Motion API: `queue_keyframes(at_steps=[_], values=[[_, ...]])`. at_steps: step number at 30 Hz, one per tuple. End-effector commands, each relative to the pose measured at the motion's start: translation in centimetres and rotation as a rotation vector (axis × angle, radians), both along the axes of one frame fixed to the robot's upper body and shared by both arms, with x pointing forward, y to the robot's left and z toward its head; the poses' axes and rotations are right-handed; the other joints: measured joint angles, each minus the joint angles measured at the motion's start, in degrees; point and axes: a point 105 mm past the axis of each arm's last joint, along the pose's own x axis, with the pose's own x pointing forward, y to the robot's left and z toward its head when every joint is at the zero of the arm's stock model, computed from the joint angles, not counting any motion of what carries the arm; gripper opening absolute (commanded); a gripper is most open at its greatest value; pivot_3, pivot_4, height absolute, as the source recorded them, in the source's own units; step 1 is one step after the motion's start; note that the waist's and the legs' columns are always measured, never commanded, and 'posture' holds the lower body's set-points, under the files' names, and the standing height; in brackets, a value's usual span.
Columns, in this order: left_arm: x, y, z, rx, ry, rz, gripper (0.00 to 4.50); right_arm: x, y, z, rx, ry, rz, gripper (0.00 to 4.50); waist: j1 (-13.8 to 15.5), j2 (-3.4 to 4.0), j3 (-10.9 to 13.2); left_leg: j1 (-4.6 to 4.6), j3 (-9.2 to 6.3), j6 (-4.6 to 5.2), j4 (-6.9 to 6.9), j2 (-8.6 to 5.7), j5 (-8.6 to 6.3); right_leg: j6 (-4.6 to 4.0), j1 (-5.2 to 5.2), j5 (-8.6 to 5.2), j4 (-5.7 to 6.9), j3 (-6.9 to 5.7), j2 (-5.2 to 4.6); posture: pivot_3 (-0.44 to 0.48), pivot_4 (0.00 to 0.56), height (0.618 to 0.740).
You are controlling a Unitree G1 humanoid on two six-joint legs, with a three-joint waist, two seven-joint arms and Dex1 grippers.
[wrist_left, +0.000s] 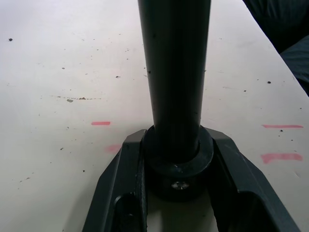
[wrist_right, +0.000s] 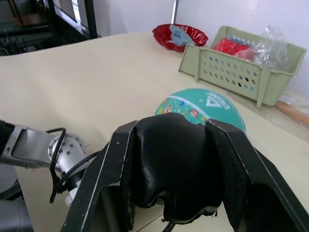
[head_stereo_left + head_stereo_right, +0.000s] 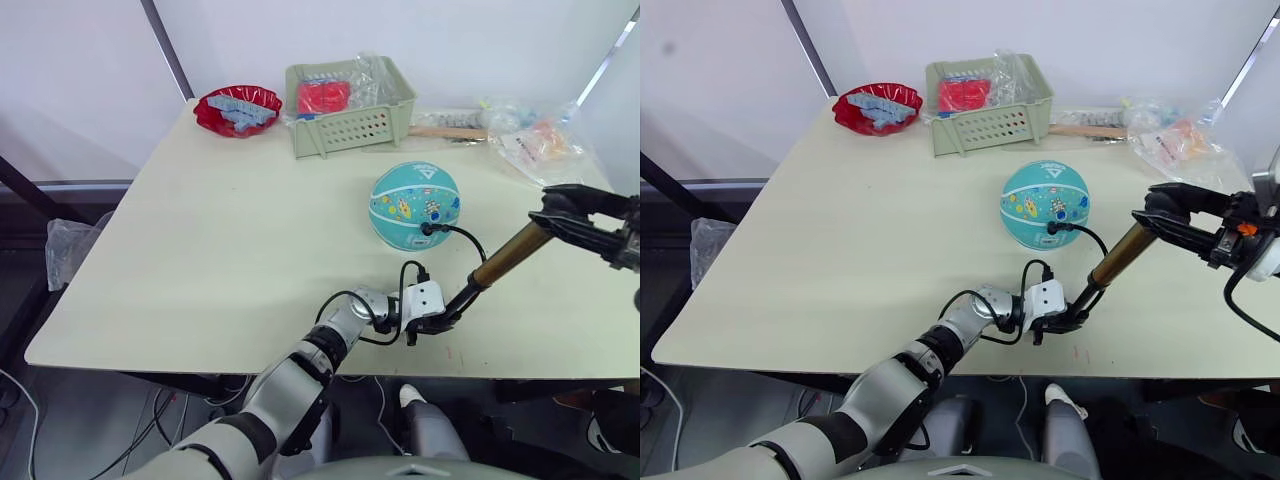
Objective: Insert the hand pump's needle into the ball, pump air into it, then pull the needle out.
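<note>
The left hand (image 3: 432, 322) is clenched around the black bottom cap of the hand pump (image 3: 505, 256), pressed low on the table (image 3: 200, 250). The pump slants up from it to the right hand (image 3: 560, 212), which grips the black T-handle. The ball (image 3: 415, 205) sits just beyond the left hand, with the pump's hose plugged into its near side; the needle is too small to make out.
</note>
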Motion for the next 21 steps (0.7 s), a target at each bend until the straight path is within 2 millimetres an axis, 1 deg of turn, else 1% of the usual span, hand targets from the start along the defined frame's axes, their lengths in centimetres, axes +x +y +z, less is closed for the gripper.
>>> queue_keyframes(at_steps=[1,3,7,10,13,16,21], values=[[-1.9,4.1,-5.6,0.218,0.144,0.040,1.19,0.6,0.1,-3.9,-0.070,0.083,-0.029,1.68,0.0,-0.03,0.0,0.01,-0.01,0.00,0.00,0.01,0.00,-0.02,0.00,-0.02,0.00,0.00,-0.01,0.000,0.150,0.737],[-1.9,4.1,-5.6,0.218,0.145,0.041,1.19,0.8,0.6,-5.4,-0.057,0.104,-0.031,1.68,-0.1,-0.22,-0.2,0.03,-0.02,-0.01,-0.01,0.03,0.00,-0.03,0.01,-0.02,0.00,-0.01,-0.01,0.000,0.150,0.737],[-1.9,4.0,-5.6,0.215,0.145,0.042,1.19,0.9,1.4,-8.2,-0.076,0.139,-0.024,1.68,-0.1,-0.29,-0.3,0.03,-0.06,-0.01,-0.01,0.06,0.00,-0.02,0.01,-0.01,0.00,-0.03,-0.01,0.000,0.150,0.737],[-1.9,4.1,-5.6,0.215,0.145,0.044,1.19,1.2,1.9,-9.6,-0.069,0.140,-0.036,1.68,-0.1,-0.31,-0.4,0.03,-0.08,-0.01,-0.01,0.07,-0.01,-0.02,0.01,-0.01,0.00,-0.04,-0.01,0.000,0.150,0.737],[-1.8,4.0,-5.6,0.215,0.143,0.044,1.19,1.2,1.9,-11.2,-0.099,0.148,-0.050,1.68,-0.1,-0.31,-0.4,0.06,-0.08,-0.01,-0.01,0.07,-0.01,-0.06,0.01,-0.04,0.00,-0.04,-0.01,0.000,0.150,0.737],[-1.7,4.0,-5.5,0.215,0.143,0.048,1.19,1.4,1.6,-11.3,-0.081,0.142,-0.069,1.68,-0.1,-0.28,-0.4,0.07,-0.08,-0.01,-0.01,0.07,-0.01,-0.11,0.01,-0.07,0.00,-0.05,0.00,0.000,0.150,0.737],[-1.7,4.1,-5.6,0.219,0.144,0.049,1.19,1.7,0.9,-8.7,-0.048,0.077,-0.072,1.68,-0.1,-0.25,-0.3,0.05,-0.09,-0.01,-0.01,0.04,0.00,-0.10,0.01,-0.06,0.00,-0.06,0.04,0.000,0.150,0.737]])
